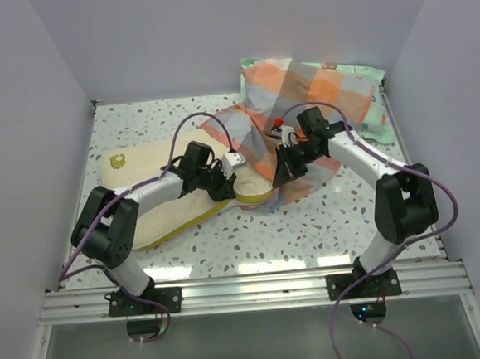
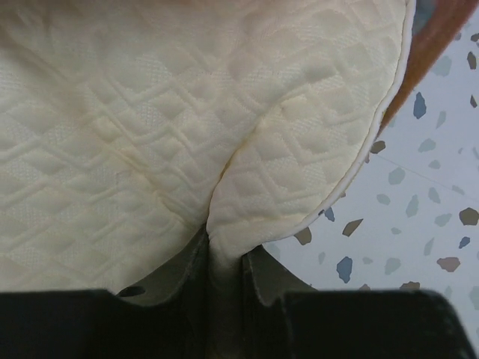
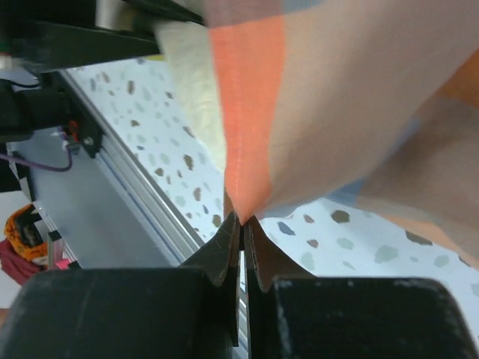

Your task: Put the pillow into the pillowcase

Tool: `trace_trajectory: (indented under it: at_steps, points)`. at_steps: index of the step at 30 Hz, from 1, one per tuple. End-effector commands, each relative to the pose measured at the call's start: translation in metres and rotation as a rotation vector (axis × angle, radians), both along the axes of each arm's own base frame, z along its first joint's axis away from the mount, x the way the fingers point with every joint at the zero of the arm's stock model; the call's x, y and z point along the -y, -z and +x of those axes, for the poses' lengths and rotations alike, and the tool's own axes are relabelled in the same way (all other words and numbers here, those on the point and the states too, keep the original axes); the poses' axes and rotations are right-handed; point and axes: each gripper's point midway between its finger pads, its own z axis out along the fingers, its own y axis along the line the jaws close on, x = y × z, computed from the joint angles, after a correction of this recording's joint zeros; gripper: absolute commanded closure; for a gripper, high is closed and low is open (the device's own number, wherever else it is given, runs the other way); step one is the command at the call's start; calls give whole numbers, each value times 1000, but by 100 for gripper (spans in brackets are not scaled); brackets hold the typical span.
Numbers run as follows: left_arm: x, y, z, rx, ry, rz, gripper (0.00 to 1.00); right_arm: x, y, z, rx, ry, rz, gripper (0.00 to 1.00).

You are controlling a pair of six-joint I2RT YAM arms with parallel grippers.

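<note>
On the speckled table, the plaid pillowcase spreads beyond the right gripper, whose jaws are pinched tight on its orange edge. The cream pillow stretches leftward from the left gripper, which is clamped narrowly on a fold at its corner.

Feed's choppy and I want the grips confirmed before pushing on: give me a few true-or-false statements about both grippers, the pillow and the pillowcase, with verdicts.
1. The left gripper is pinching a fold of the pillow. True.
2. The right gripper is open and clear of the pillowcase. False: it is shut on an edge of the pillowcase.
3. The pillow is fully inside the pillowcase. False: most of it lies bare on the table, to the left of the case.
4. The pillowcase lies partly over the mint-green pillow at the far right corner. True.
</note>
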Motion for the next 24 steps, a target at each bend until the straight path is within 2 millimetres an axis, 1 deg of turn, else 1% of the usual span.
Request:
trace_trajectory:
  at_steps: [1, 3, 6, 7, 8, 9, 10, 11, 12, 13, 15, 16, 17, 18, 19, 20, 21, 22, 23, 24]
  points:
    - [-3, -12, 16, -45, -94, -34, 100, -28, -74, -4, 129, -89, 169, 100]
    - [-4, -11, 14, -60, -109, -36, 100, -32, -86, -7, 158, -105, 177, 100]
    - [-5, -4, 12, -126, -156, -41, 100, -40, -89, -17, 164, -132, 180, 100]
    - [-4, -6, 13, -157, -161, -77, 100, -43, -90, -20, 164, -137, 180, 100]
    - [-3, -11, 14, -181, -170, -111, 100, -50, -88, -27, 161, -159, 181, 100]
    - [0, -22, 20, -179, -178, -167, 100, -55, -92, -29, 174, -173, 197, 100]
    - [2, -36, 21, -244, -211, -248, 100, -59, -96, -34, 169, -179, 214, 100]
    - [6, -57, 23, -230, -209, -314, 100, -64, -96, -40, 160, -193, 230, 100]
    - [14, -81, 32, -177, -192, -391, 100, -69, -100, -38, 173, -195, 258, 100]
    - [19, -98, 31, -203, -197, -443, 100, -73, -107, -42, 145, -183, 298, 100]
    - [26, -130, 34, -163, -184, -533, 100, -82, -110, -42, 165, -176, 352, 100]
    - [30, -139, 30, -212, -189, -567, 100, -86, -114, -42, 150, -153, 371, 100]
    - [33, -140, 29, -237, -189, -583, 100, -93, -119, -45, 167, -156, 386, 100]
    - [36, -143, 30, -246, -192, -603, 100, -100, -126, -42, 199, -159, 408, 100]
    - [42, -135, 23, -321, -208, -616, 100, -104, -130, -42, 192, -156, 417, 100]
    - [46, -134, 21, -335, -208, -635, 100, -110, -128, -42, 187, -161, 412, 100]
    - [51, -136, 22, -351, -221, -660, 100, -114, -133, -39, 200, -160, 419, 100]
    - [54, -128, 18, -372, -234, -664, 100, -116, -132, -39, 192, -154, 422, 100]
    - [56, -125, 18, -388, -238, -681, 100, -116, -126, -38, 183, -145, 416, 100]
    - [58, -128, 19, -407, -239, -710, 100, -115, -122, -36, 182, -133, 406, 100]
